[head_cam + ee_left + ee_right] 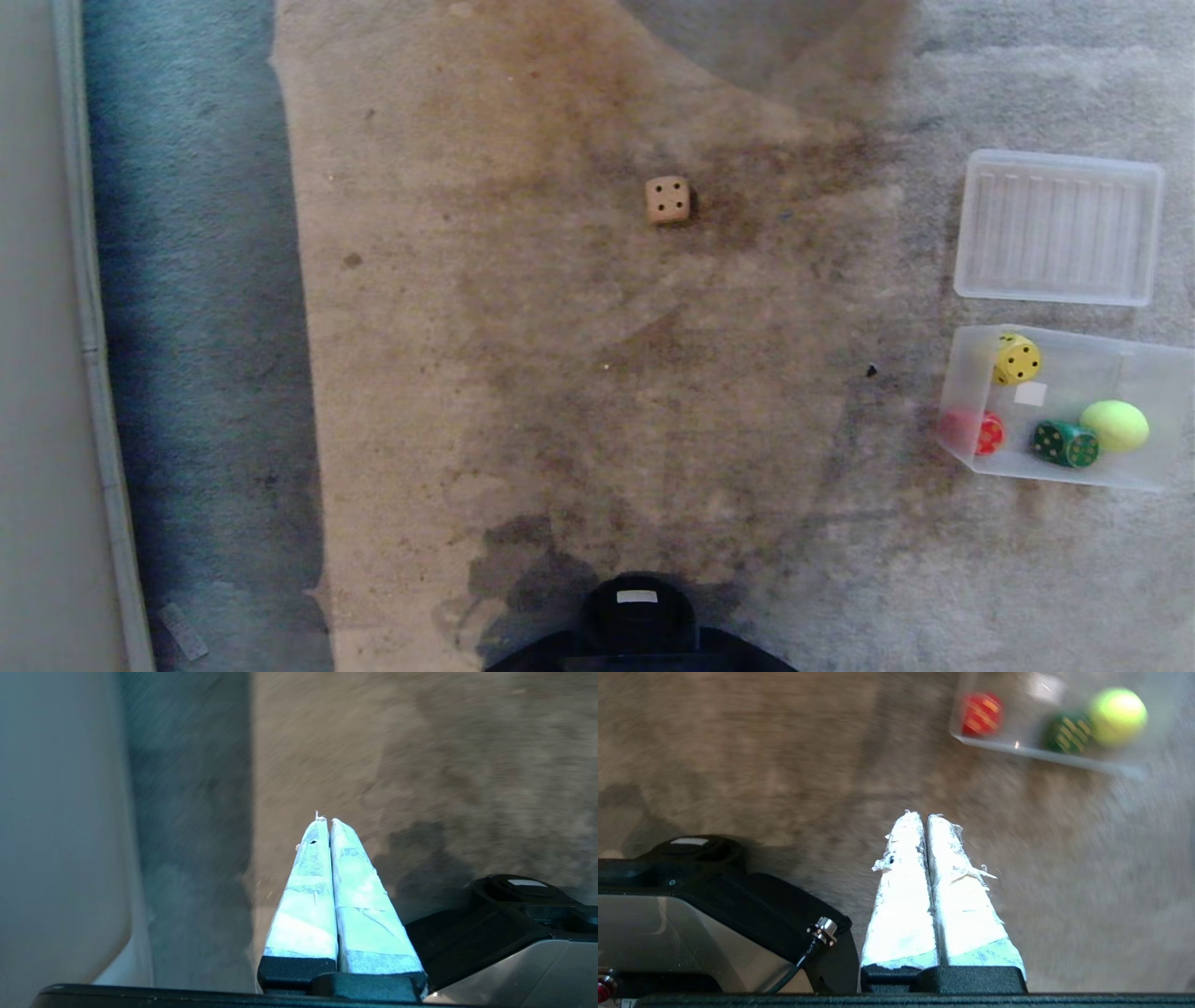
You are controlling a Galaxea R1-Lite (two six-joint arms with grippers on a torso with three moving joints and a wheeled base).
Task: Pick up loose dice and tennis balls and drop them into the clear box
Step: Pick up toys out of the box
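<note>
**Tan die loose on carpet, both tools empty**

The tan die (667,200) is seen alone on the carpet (523,373), well apart from the box (1148,369). Inside the box lie the yellow die (1016,358), a ball (1115,426), a red die (986,433) and a green die (1065,443). The lid (1059,228) rests just beyond it. The left tool (325,821) and right tool (920,815) are pressed closed, nothing held.

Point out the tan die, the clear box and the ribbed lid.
tan die (667,200), head view, on its four-pip top face.
clear box (960,397), head view, on its left wall.
ribbed lid (1058,227), head view, on its ribbed centre.
</note>
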